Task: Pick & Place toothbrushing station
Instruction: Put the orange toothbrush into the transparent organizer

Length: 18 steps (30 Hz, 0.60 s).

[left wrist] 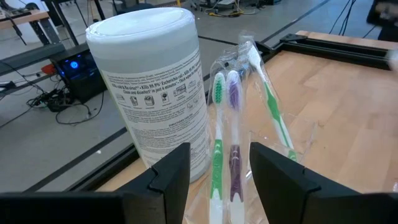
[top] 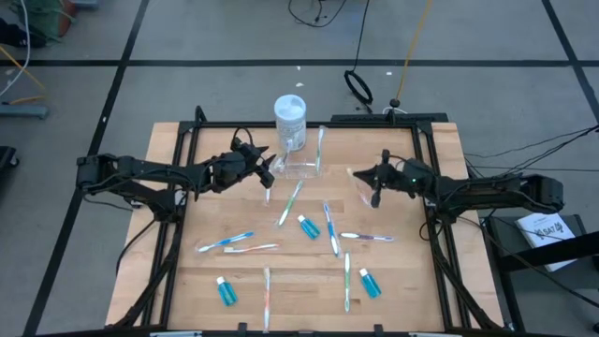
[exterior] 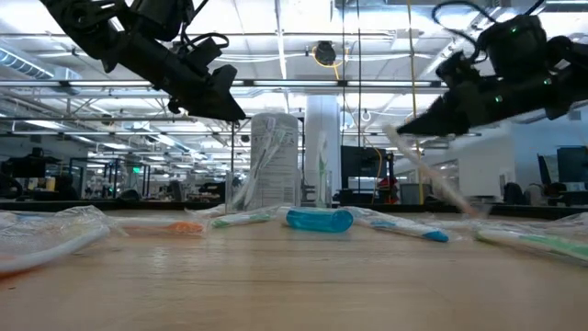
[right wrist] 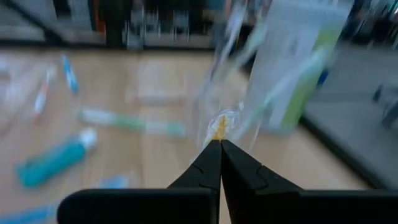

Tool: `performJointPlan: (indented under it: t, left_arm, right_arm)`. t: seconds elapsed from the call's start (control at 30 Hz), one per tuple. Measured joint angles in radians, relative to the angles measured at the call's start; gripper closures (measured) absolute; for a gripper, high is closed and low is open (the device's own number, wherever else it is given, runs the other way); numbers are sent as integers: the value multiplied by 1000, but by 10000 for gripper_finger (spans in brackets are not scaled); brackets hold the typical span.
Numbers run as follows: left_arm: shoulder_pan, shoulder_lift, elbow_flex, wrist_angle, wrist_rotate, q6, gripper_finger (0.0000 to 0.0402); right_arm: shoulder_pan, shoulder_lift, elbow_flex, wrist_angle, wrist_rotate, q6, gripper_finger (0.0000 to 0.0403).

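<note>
The toothbrushing station (top: 301, 167), a clear holder with toothbrushes (left wrist: 219, 118) standing in it, stands at the table's far middle in front of a white jar (top: 290, 117). My left gripper (top: 268, 175) hovers open at the station's left side; its fingers (left wrist: 177, 171) frame the green and purple brushes, and I cannot tell whether they touch the clear plastic. My right gripper (top: 363, 178), right of the station, is shut on a wrapped toothbrush (exterior: 441, 184) and held above the table. My right gripper pinches one end of the wrapped toothbrush (right wrist: 217, 129) between its two fingertips, coming in about level from the table's right. The brush hangs slanting down from the fingers, its lower end (exterior: 470, 210) close over the table; whether that end rests there cannot be told.
Several wrapped toothbrushes (top: 291, 203) (top: 225, 241) and blue toothpaste tubes (top: 308, 226) (top: 226, 291) lie scattered over the table's middle and near part. A black frame (top: 430, 187) runs along the table's edges.
</note>
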Motion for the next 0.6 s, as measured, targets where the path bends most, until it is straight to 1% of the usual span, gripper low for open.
performJointPlan:
  t: [0.1, 0.2, 0.4, 0.5, 0.6]
  left_arm:
    - [0, 0, 0, 0, 0, 0, 229]
    - [0, 0, 0, 1, 0, -1, 229]
    - [0, 0, 0, 2, 0, -4, 229]
    - [0, 0, 0, 3, 0, -5, 229]
    - [0, 0, 0, 3, 0, -5, 229]
  right_arm:
    - [2, 1, 0, 110, -11, 31, 402]
    - [2, 29, 0, 226, -53, 37, 403]
    - [16, 185, 6, 546, -20, 123, 403]
    - [28, 285, 52, 601, -19, 96, 403]
    - [39, 392, 149, 604, -19, 67, 403]
